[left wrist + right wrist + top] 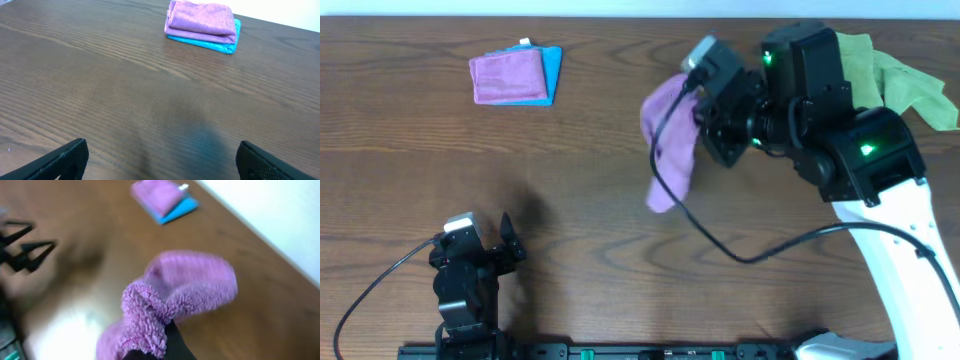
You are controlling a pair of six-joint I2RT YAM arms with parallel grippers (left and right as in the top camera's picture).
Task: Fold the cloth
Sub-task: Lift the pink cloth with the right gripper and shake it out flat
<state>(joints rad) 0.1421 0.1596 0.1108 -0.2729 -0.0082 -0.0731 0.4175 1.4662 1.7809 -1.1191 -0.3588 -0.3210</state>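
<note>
The left tool (508, 243) is sitting wide apart near the tabletop's (580, 200) front-left edge, gripping nothing. Right of centre, the cloth (670, 140) is dangling bunched from the right tool (694, 105), which is clenching its upper part.

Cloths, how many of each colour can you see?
Purple: 2, the cloth in the right gripper and the folded purple cloth
Blue: 1, the blue cloth under the folded one
Green: 1, the green cloth
Total: 4
</note>
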